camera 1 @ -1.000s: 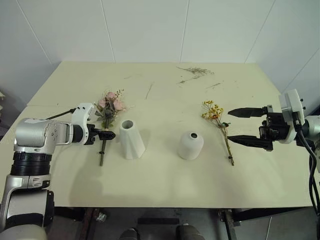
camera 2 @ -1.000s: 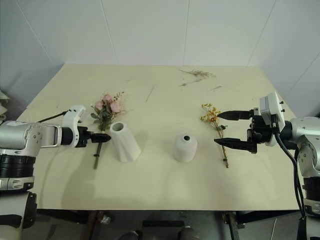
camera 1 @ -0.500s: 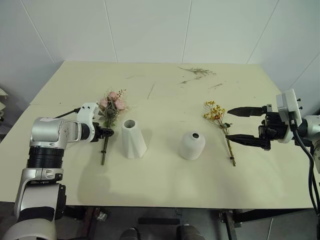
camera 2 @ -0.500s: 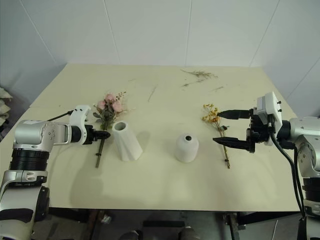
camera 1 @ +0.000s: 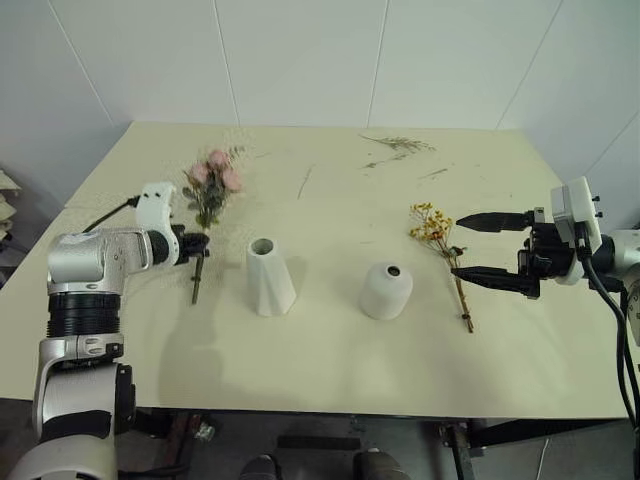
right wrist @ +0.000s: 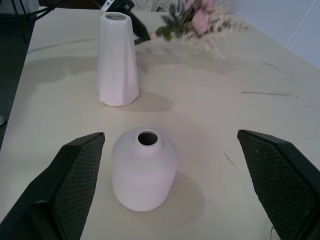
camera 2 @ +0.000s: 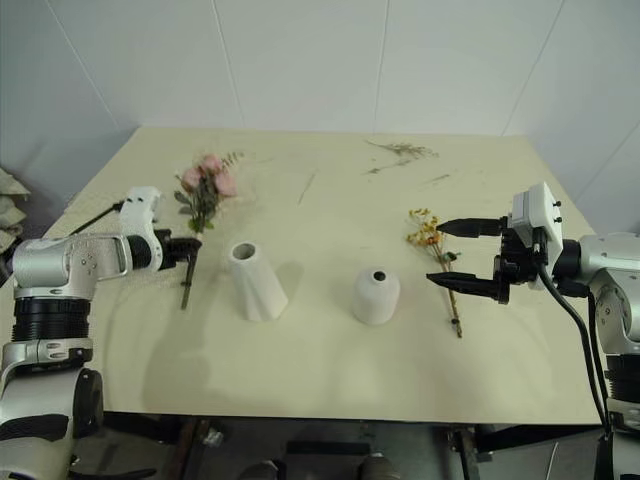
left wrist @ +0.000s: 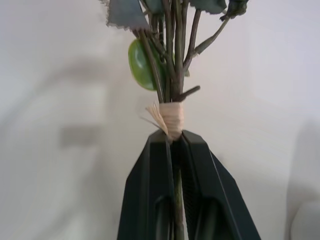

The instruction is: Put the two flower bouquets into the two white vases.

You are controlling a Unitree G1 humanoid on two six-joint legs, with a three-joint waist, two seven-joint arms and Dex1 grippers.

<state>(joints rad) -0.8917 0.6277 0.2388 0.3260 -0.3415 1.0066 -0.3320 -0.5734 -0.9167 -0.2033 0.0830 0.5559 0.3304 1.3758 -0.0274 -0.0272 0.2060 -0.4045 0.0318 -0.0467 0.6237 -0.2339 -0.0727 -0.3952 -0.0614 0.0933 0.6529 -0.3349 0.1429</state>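
Observation:
My left gripper (camera 1: 196,243) is shut on the stem of the larger bouquet (camera 1: 210,185), the one with pink roses. It holds the stem just below its beige binding (left wrist: 171,114), and the bouquet is lifted off the table to the left of the tall twisted white vase (camera 1: 268,277). The short rounded white vase (camera 1: 386,291) stands to the right of the tall one. The slim bouquet of yellow flowers (camera 1: 440,235) lies flat on the table further right. My right gripper (camera 1: 457,247) hovers open beside that bouquet, pointing left toward the short vase (right wrist: 145,167), with nothing between its fingers.
Loose dried twigs (camera 1: 395,145) lie near the table's far edge, and one thin twig (camera 1: 300,181) lies mid-table. The cream table (camera 1: 330,350) has bare room in front of both vases. A white wall stands behind.
My left gripper has shut on the rose bouquet's stem and lifted it up and away from the table, tilting the flowers upward. The right gripper has kept still.

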